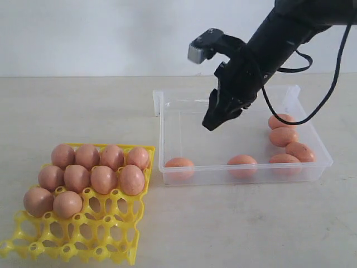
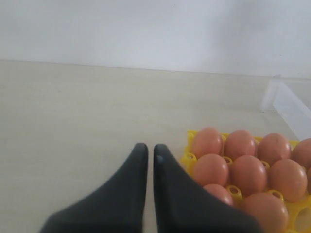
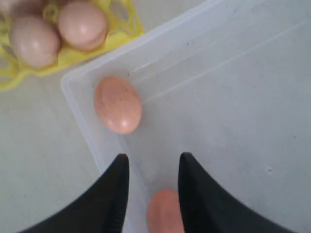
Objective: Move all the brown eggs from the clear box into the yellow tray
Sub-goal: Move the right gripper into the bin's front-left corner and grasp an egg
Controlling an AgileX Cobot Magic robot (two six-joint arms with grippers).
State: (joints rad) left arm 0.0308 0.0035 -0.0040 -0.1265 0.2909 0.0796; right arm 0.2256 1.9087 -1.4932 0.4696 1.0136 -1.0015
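Several brown eggs fill the far rows of the yellow tray at the front left. More brown eggs lie in the clear box: one at its near left corner, one at the front wall, several at the right end. My right gripper hangs above the box's left half, jaws apart and empty. In the right wrist view, the right gripper frames one egg on the floor below, with another egg beyond. My left gripper is shut beside the tray's eggs.
The near rows of the yellow tray's cups hold nothing. The box's raised walls stand between its eggs and the tray. A black cable loops from the right arm over the box's right end.
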